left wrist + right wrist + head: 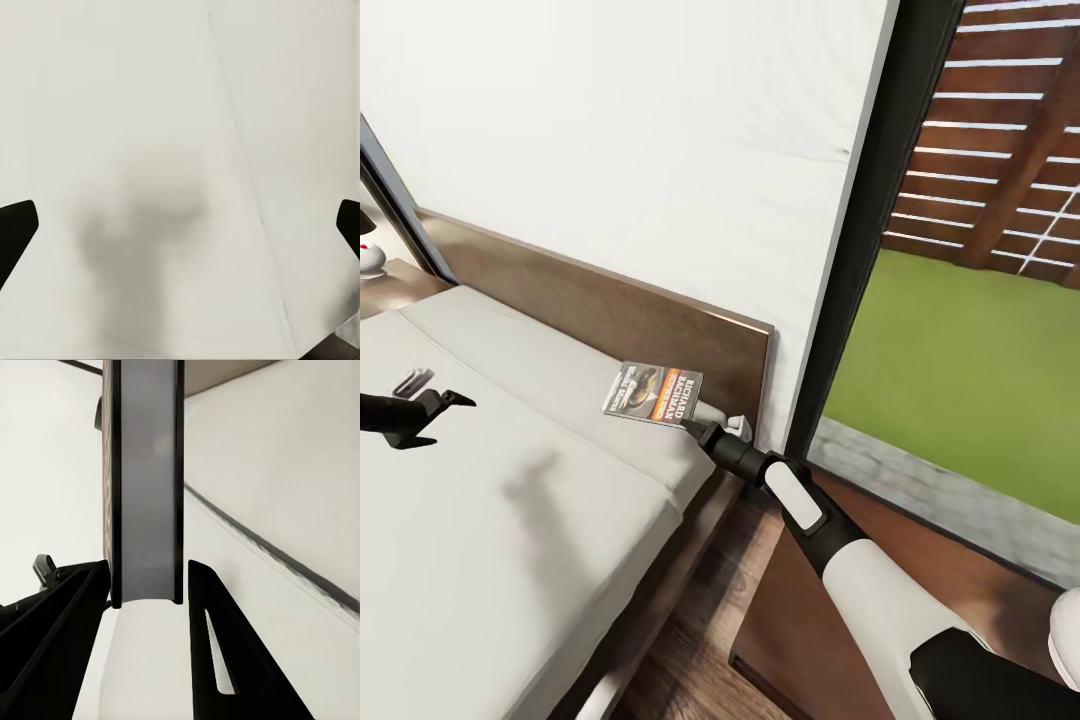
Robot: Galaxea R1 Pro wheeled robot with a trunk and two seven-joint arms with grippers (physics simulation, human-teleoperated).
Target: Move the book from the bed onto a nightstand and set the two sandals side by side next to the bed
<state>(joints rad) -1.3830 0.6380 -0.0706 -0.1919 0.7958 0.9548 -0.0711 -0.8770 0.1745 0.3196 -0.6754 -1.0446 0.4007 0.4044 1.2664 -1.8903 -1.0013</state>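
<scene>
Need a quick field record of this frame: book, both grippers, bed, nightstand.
book: lifted off the mattress near the headboard, cover up, gripped at one edge
right gripper: shut on the book; in the right wrist view the book's edge sits between the fingers
left gripper: open, empty, hovering over the mattress
bed: light-grey mattress, dark-brown frame and headboard
nightstand: beside the bed, under the right arm
sandals: none seen
</scene>
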